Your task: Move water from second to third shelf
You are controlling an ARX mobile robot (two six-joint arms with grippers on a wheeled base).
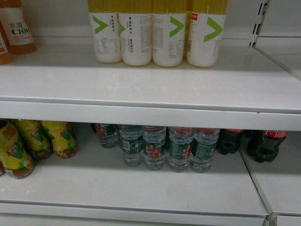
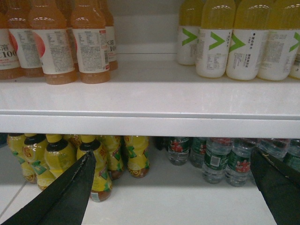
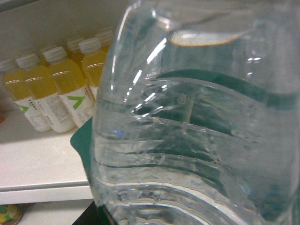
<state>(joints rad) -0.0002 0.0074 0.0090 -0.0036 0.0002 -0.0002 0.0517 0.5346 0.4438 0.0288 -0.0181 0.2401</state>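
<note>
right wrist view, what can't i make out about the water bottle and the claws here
- Right claw: the water bottle fills the right wrist view, hiding the fingers; grip unconfirmed.
- The bottle's cap and base: cut off by that frame's edges.
- Both claws: absent from the head view.
- Left claw: only two dark fingers show, spread apart and empty.
- Caps of the water bottles below: hidden by the shelf edge.

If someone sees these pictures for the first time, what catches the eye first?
A clear ribbed water bottle fills almost the whole right wrist view, very close to the camera. Behind it on the left, yellow juice bottles stand on a white shelf. In the head view, more water bottles stand in the middle of the lower shelf.
</note>
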